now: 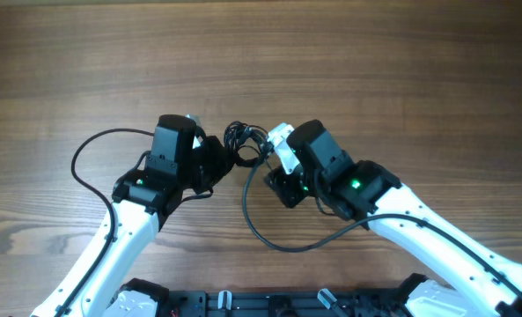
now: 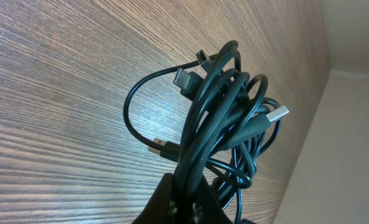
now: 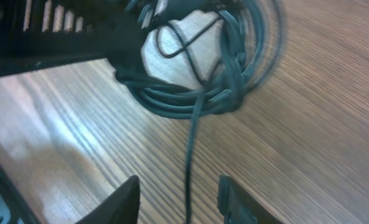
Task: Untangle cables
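Note:
The cables [image 1: 240, 139] are a knotted bundle of thin black wires held above the wooden table, between my two grippers. My left gripper [image 1: 216, 158] is shut on the bundle. In the left wrist view its fingers [image 2: 187, 202] pinch several strands, and the bundle [image 2: 224, 106] rises from them with a silver USB plug [image 2: 277, 115] sticking out. My right gripper [image 1: 262, 154] is open just right of the bundle. In the right wrist view one strand [image 3: 190, 155] runs from the bundle [image 3: 196, 93] down between its open fingers [image 3: 181, 202], touching neither.
Thicker black arm cables loop over the table: one left of the left arm [image 1: 77, 163], one across the top of the right arm [image 1: 265, 233]. The left arm's dark body [image 3: 53, 37] fills the top left of the right wrist view. Wooden table [image 1: 261, 53] stretches beyond.

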Robot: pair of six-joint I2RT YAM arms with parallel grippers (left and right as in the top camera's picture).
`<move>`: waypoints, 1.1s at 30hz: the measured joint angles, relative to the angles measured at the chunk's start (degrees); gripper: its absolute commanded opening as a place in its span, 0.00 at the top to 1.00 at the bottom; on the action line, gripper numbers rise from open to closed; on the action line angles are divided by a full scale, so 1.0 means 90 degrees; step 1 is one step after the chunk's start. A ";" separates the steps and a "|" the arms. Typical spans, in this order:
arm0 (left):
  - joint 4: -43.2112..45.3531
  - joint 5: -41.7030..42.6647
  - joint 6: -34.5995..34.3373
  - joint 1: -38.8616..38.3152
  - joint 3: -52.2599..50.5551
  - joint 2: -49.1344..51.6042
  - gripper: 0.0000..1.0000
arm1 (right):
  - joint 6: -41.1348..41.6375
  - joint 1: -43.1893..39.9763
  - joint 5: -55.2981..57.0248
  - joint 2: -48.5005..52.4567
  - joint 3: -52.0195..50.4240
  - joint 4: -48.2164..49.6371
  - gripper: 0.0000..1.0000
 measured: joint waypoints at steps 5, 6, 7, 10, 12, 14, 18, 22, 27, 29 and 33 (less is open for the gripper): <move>0.0000 0.0000 0.0000 0.0000 0.0000 0.0000 0.96 | -0.0073 0.0000 -0.0284 0.0238 0.0000 0.0216 0.90; 0.0000 0.0000 0.0000 0.0000 0.0000 0.0000 0.96 | -0.0102 0.0000 -0.0306 0.0243 0.0000 0.0277 0.96; 0.0000 0.0000 0.0000 0.0000 0.0000 0.0000 0.96 | -0.0134 0.0000 -0.0328 0.0248 0.0000 0.0330 0.96; -0.0002 -0.0002 0.0129 0.0000 0.0000 0.0000 0.96 | -0.0090 0.0000 -0.0350 0.0253 0.0002 0.0449 0.96; -0.0078 -0.0034 0.0372 0.0000 0.0005 0.0000 0.96 | 0.0036 0.0000 -0.0350 0.0253 0.0053 0.0449 0.96; -0.0124 -0.0102 0.0505 0.0000 0.0005 0.0000 0.96 | 0.0143 0.0000 -0.0350 0.0253 0.0172 0.0600 0.96; -0.0228 -0.0170 0.0627 0.0000 0.0007 0.0000 0.96 | 0.0459 0.0000 -0.0347 0.0253 0.0279 0.1222 0.96; -0.0364 -0.0155 0.0646 0.0000 0.0017 -0.0012 0.96 | 0.0860 -0.0056 -0.0034 0.0257 0.0279 0.1736 0.96; -0.0369 -0.0117 0.0646 -0.0216 0.0017 -0.0012 0.96 | 0.1081 -0.0066 0.0289 0.0486 0.0279 0.2261 0.96; -0.0381 -0.0109 0.0644 -0.0308 0.0017 -0.0012 0.96 | 0.1132 -0.0066 0.0340 0.0646 0.0279 0.2390 0.96; -0.0393 -0.0007 0.0447 -0.0386 0.0017 -0.0012 0.96 | 0.1178 -0.0066 0.0401 0.0947 0.0279 0.2433 0.96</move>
